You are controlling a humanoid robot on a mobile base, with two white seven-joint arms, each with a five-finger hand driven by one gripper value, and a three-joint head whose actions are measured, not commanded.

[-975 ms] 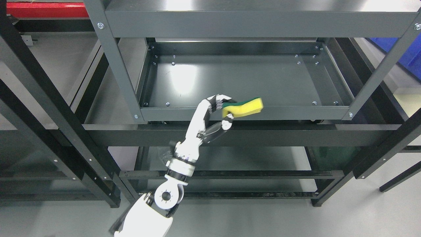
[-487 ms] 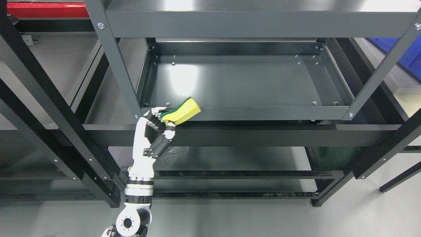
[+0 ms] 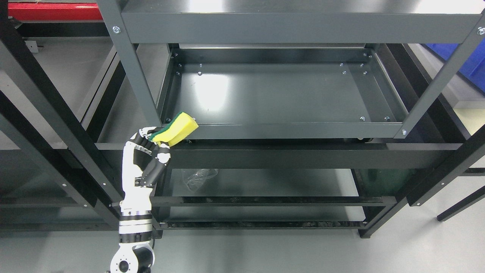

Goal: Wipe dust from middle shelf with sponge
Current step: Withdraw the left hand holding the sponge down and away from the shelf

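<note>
Since a moment ago the left hand [image 3: 149,146], fingers pinching the yellow-and-green rectangular sponge [image 3: 176,129], has slid toward 9 o'clock along the dark grey metal middle shelf [image 3: 280,131], whose corner post could snag it.

yellow-green sponge [image 3: 177,128], tilted, at grey middle shelf [image 3: 288,130] front-left corner

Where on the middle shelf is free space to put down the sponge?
The whole middle shelf floor is bare, from back wall to front lip. Only its front-left corner is crowded: the left hand holds the sponge there.
</note>
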